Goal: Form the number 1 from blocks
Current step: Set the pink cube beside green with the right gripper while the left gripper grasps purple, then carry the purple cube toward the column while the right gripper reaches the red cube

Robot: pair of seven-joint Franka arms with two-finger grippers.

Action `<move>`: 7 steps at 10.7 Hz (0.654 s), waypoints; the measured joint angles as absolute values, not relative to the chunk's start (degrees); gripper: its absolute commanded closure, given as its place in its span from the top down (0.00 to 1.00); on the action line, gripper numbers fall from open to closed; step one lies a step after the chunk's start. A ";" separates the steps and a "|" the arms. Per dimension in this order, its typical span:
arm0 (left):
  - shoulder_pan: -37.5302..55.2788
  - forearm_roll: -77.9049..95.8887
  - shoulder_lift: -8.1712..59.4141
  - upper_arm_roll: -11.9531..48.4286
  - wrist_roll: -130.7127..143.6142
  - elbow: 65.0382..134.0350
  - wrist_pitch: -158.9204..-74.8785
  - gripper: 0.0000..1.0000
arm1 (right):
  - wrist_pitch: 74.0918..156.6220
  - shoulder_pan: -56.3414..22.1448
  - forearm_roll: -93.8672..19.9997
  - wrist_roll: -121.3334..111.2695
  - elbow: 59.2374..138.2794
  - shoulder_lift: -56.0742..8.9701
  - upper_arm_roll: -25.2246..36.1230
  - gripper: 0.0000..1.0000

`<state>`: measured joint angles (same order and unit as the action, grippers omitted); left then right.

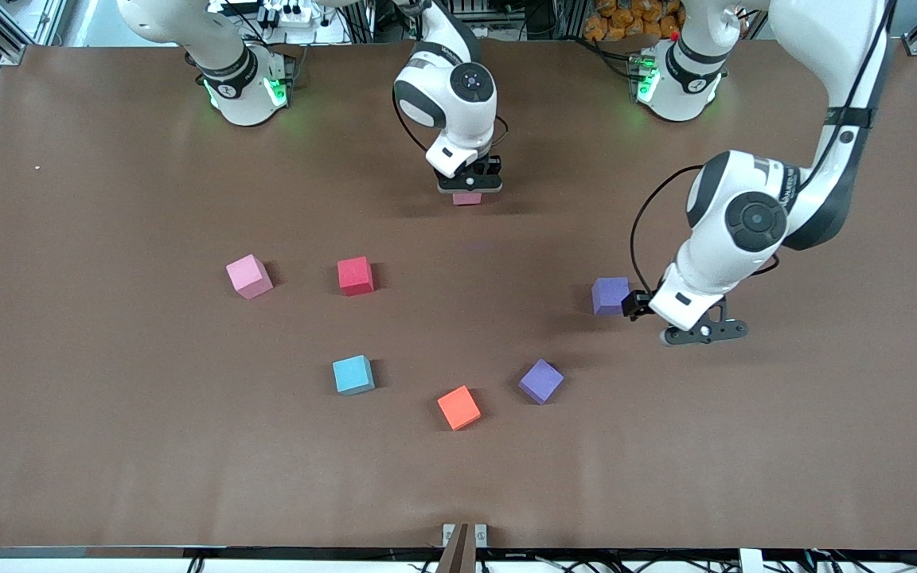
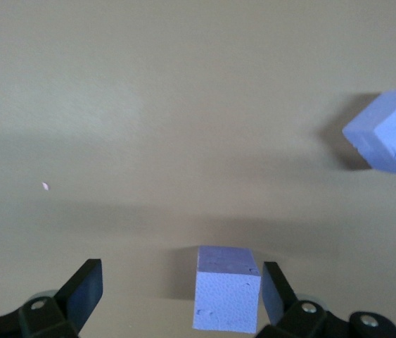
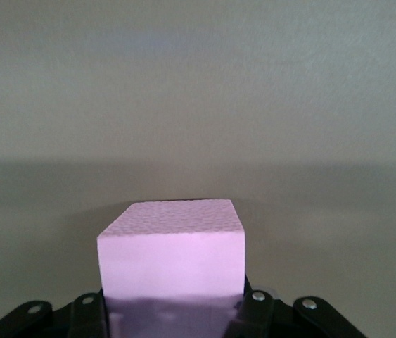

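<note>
You get even, bright overhead light with soft shadows on the counter [image 1: 108, 446]; both wrist views look washed-out and slightly hazy.

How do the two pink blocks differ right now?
The pink block under the right gripper sits between its fingers, squared to them; the loose pink block lies untouched and turned at an angle. The held one is farther from the front camera and mostly hidden there; the loose one shows fully. Both are pink cubes.

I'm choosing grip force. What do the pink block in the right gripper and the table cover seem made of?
The pink block looks like matte foam: its top shows a fine dimpled texture, though that's a guess. The table cover looks like dull brown paper or fabric, with faint creases.
</note>
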<state>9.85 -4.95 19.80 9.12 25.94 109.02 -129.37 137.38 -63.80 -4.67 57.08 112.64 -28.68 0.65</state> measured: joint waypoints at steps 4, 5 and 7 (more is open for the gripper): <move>12.37 -4.95 23.00 9.14 25.94 109.52 -129.21 1.00 | 139.15 -65.14 -4.67 57.21 113.18 -29.63 0.62 1.00; 12.81 -4.95 23.68 9.15 25.94 109.59 -129.21 1.00 | 139.22 -65.15 -4.67 57.52 113.18 -29.67 0.63 1.00; 13.24 -4.95 24.76 9.17 25.94 109.63 -129.21 1.00 | 139.84 -65.13 -4.67 58.78 113.02 -29.49 0.70 1.00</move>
